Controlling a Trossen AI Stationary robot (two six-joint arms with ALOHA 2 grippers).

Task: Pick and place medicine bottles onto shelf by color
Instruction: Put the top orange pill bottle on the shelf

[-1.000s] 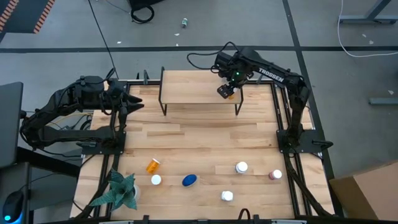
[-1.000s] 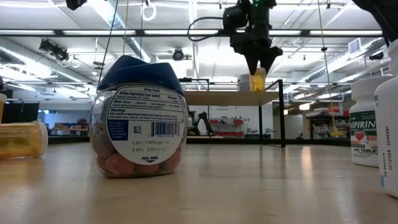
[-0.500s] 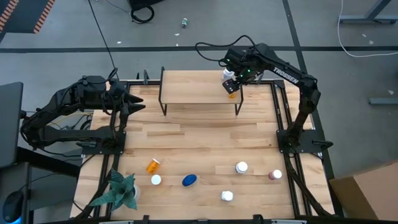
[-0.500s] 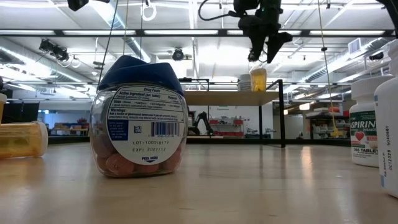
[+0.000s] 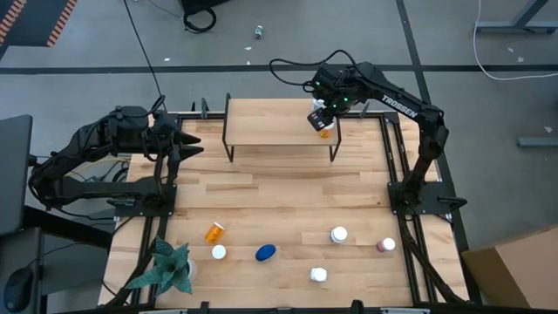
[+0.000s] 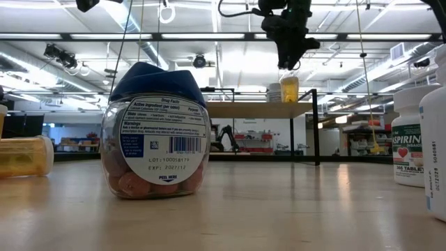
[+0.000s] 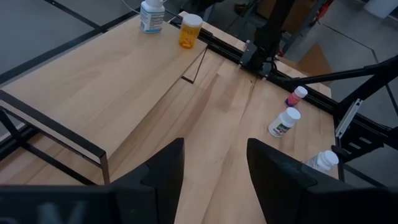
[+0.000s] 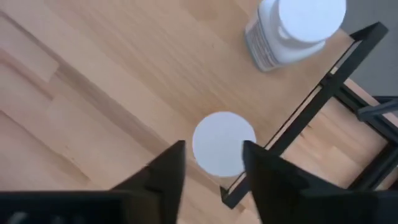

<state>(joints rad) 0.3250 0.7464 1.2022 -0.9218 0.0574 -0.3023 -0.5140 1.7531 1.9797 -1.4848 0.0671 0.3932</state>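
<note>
Standing upright at the right end of the shelf [image 5: 279, 122], the orange pill bottle [image 7: 189, 31] is probably light, rigid plastic with a smooth, slippery wall; its white cap [image 8: 224, 143] gives the surest hold. A white bottle [image 8: 292, 28] stands just beside it. The right gripper [image 8: 211, 165] hangs above the cap, fingers apart and empty. The left gripper [image 7: 214, 168] waits near the shelf's left end, part open, holding nothing. Six bottles remain on the table [image 5: 288, 192].
</note>
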